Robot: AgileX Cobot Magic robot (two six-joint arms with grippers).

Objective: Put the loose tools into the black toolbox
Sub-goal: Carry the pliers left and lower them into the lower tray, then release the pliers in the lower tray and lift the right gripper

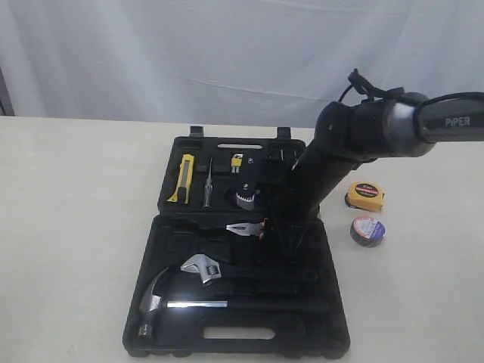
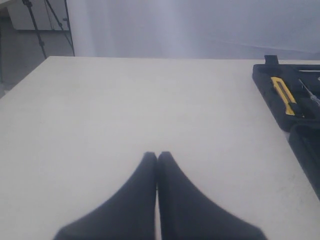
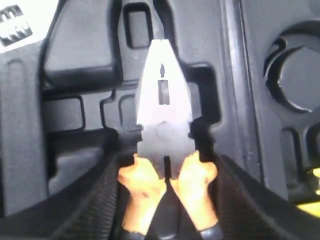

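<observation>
Pale cream counter [image 1: 68,227], matte and plain, with a white curtain [image 1: 189,53] hanging across the whole back of the scene. The left wrist view catches thin tripod legs [image 2: 34,27] past the counter's far corner, in front of a darker stretch of room.

The black toolbox [image 1: 333,302] lies open on the counter, both halves flat. A steel hammer [image 1: 155,299] and an adjustable wrench [image 1: 203,268] sit in the near half.

The right arm [image 1: 355,136] carries the only writing that can be read: "PiPER" in white letters. The right gripper [image 3: 167,200] is clamped on the orange handles of the pliers [image 1: 246,228], steel nose out over the moulded tray near the hinge. I cannot tell whether they are seated in their recess.

The utility knife [image 1: 181,178] lies in a slot in the far half. The yellow tape measure [image 1: 365,197] and the dark tape roll [image 1: 367,231] sit on the counter just right of the box, near each other. Their labels are too small to read; the roll's is white and red.

The left gripper [image 2: 157,159] is closed with its tips together, holding nothing, above bare counter.
</observation>
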